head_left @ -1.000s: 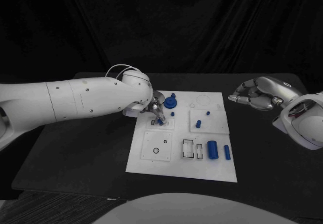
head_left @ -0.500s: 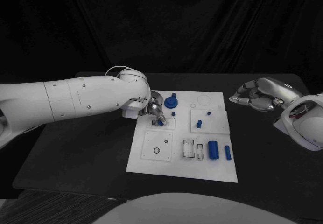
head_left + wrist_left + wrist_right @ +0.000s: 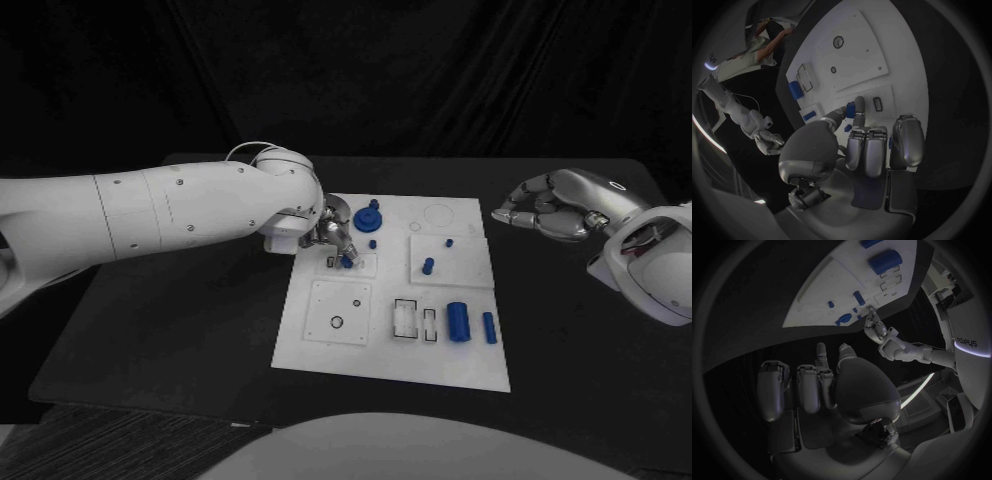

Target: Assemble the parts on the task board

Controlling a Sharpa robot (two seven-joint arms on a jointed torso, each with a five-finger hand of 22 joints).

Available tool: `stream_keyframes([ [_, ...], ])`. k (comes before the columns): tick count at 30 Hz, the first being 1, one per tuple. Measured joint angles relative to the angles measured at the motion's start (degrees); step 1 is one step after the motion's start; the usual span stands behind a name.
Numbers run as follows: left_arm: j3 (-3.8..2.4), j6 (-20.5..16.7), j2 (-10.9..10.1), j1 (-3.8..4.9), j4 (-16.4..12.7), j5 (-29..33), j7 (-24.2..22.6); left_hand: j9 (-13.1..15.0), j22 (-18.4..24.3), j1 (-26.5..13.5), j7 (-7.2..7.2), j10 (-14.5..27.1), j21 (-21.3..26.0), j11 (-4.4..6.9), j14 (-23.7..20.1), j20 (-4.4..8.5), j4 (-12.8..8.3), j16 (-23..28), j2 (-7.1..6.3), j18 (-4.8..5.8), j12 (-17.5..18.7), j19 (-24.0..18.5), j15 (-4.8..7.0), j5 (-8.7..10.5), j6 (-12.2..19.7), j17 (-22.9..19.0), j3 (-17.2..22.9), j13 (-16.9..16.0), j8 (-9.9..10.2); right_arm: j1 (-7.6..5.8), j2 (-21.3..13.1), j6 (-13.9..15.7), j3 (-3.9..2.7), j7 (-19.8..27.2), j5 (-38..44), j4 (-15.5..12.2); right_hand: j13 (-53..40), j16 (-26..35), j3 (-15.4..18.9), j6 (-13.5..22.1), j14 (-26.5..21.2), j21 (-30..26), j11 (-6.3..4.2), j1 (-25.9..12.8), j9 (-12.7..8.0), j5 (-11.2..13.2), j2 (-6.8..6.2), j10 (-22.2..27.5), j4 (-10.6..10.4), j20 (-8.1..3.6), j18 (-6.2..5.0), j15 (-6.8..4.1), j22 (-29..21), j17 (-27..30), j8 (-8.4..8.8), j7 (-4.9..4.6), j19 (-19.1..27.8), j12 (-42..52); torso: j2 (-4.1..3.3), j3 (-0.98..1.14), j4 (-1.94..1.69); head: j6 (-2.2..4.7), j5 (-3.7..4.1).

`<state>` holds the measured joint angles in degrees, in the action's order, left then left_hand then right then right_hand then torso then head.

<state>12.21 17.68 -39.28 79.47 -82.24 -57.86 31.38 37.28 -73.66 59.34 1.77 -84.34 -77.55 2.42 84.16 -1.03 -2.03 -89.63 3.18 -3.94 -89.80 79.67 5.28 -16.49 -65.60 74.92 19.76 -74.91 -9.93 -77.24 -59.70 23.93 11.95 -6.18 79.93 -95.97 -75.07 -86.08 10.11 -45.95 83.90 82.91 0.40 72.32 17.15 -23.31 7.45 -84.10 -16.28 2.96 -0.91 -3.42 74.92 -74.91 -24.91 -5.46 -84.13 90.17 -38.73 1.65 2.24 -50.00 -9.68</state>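
Since one second ago: left hand turned slightly in place; left hand's fingertips shifted a little on the same square plate; right hand unchanged; loose parts unchanged.

Head view. Task board [image 3: 389,345], white, at the middle of the black table [image 3: 173,330]. Left hand [image 3: 332,238] over the board's upper-left area, fingers pointing down onto a small square plate, a small blue part [image 3: 351,263] at the fingertips. Near it a blue knob-shaped part [image 3: 369,216] stands upright at the far edge, with a small blue peg [image 3: 371,243] just beside it. Toward the middle: a short blue peg [image 3: 446,241] and a longer blue pin [image 3: 427,265], each on a square plate. Toward the near right: a large blue cylinder [image 3: 457,320] and a slimmer blue cylinder [image 3: 489,327] lying side by side, next to two rectangular slots [image 3: 415,320]. Right hand [image 3: 555,210] off the board's right edge, above the table, fingers curled in, nothing held.

Left wrist view. Left hand [image 3: 864,145] pinches the small blue part [image 3: 851,109] between thumb and one extended finger, above a slotted plate; other fingers folded.

Right wrist view. Right hand [image 3: 826,382] with fingers curled and nothing in them; task board [image 3: 836,282] well apart from it.
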Motion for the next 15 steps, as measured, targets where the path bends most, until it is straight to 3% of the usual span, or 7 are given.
stream_keyframes([
  [10, 0.02, -5.1, -3.2, -0.01, -3.2, 0.2, 0.4, 0.1, -0.5, -1.2, 0.41, 0.1, 0.0, -0.25, 0.0, 0.00, 0.9, 0.0, 1.20, 0.00, 0.0, 0.0, 0.00, -0.43, 0.4, 0.0, 1.6, 0.0, 0.6, 0.01, -1.0, -0.1, 0.00, -0.4, 0.0, -0.8, 0.0, 0.2, 0.0, 0.0, 0.0, -0.2, 0.00, 0.0, -0.1, 0.0, 0.01, 0.0, 0.0, 0.00, 0.00, 0.00, 0.0, 0.0, 0.00, 0.00, 0.0, 0.0, 0.01, 0.01, -0.01, 0.00, 0.34],
  [15, 0.04, -7.5, -4.2, -0.02, -4.4, 0.2, 0.4, 0.1, -0.5, -2.9, 0.50, 0.1, 0.0, -0.30, 0.0, -0.14, 2.4, 0.0, 1.10, 0.00, 0.0, -0.1, 0.00, 0.22, 0.5, 0.0, 1.4, 0.0, 0.6, 0.01, -1.5, -0.2, 0.00, -0.7, 0.0, -1.1, 0.0, 0.2, 0.0, 0.0, 0.0, -0.2, 0.00, 0.4, -0.1, 0.0, -0.04, 0.0, 0.0, 0.00, 0.00, 0.01, 0.0, 0.0, 0.00, 0.00, 0.0, 0.2, -0.01, 0.00, -0.01, 0.00, 0.12],
])
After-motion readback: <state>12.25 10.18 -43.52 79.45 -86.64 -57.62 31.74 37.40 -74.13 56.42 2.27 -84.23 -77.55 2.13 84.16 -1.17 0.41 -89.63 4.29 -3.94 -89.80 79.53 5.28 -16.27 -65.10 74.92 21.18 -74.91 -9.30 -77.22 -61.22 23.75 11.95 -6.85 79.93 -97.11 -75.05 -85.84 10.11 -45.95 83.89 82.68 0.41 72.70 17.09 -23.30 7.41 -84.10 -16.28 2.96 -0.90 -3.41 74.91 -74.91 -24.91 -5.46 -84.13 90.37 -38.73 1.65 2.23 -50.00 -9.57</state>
